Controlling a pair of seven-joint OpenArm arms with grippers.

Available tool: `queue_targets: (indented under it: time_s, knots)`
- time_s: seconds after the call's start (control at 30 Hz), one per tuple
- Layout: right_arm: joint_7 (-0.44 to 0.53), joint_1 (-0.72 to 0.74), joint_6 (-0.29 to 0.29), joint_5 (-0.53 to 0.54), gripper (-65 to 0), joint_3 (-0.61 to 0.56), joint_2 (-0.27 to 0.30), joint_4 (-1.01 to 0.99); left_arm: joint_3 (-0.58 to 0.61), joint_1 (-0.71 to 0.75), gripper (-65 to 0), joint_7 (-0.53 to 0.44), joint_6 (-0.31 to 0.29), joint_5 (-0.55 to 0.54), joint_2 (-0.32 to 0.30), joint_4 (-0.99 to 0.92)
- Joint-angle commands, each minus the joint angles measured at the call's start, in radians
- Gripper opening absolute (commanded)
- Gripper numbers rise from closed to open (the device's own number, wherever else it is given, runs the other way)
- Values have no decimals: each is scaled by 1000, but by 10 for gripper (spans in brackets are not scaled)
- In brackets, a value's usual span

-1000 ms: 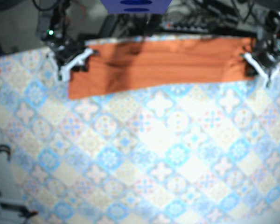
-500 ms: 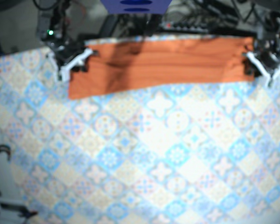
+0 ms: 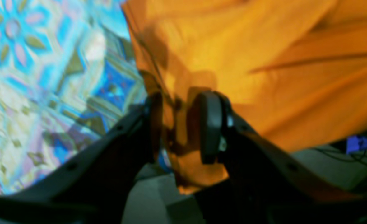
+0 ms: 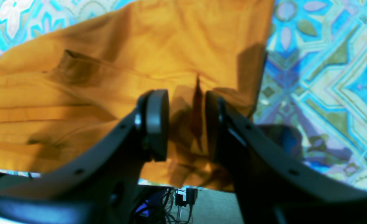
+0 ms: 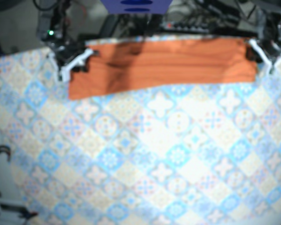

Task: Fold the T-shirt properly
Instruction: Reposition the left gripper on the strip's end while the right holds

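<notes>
While the orange T-shirt (image 5: 159,61) lies as a long folded strip along the far edge of the flowery table cloth (image 5: 168,154), the left gripper (image 3: 180,124) hovers part open over one end and the right gripper (image 4: 186,124) hovers part open over the other. Wires (image 4: 183,196) show just past the table's edge.

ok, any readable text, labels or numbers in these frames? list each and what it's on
No readable text in any view.
On the T-shirt: plain orange cloth, no print or tag showing.
On the tablecloth: tile pattern only, no lettering.
On the blue panel at the base view's top edge: two dark oval marks, too blurred to read as text.
</notes>
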Motion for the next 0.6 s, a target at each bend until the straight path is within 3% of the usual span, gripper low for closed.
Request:
queue_targets:
  time_s: [0.0, 0.33, 0.57]
  knots:
    - [17, -2, 5, 10, -455, 0, 3, 16, -10, 11, -458, -17, -2, -7, -24, 14]
    - [15, -2, 5, 10, -455, 0, 3, 14, -16, 65, -459, -18, -2, -13, -67, 46]
    - [15, -2, 5, 10, -456, 0, 3, 14, -107, 79, -459, -14, -2, -10, -31, 282]
